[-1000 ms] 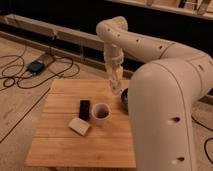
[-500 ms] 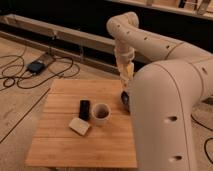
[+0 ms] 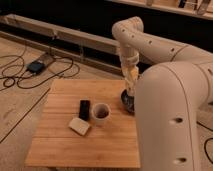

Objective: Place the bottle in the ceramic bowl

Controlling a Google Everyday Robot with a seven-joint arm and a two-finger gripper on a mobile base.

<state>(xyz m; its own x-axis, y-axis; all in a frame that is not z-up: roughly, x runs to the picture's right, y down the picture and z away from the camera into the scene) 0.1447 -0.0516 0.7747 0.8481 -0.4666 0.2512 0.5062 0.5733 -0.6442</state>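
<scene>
Hovering above the bowl [image 3: 128, 100], the gripper [image 3: 131, 86] has its jaws together, seemingly clamped on the bottle [image 3: 131, 75]. The lowering and the release are still left, I judge.

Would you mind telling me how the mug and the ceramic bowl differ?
The mug is pale and in full view; the ceramic bowl is dark and partly hidden behind the arm. The mug stands near the middle of the table, the bowl at its right edge, under the hand. Both sit upright on it.
</scene>
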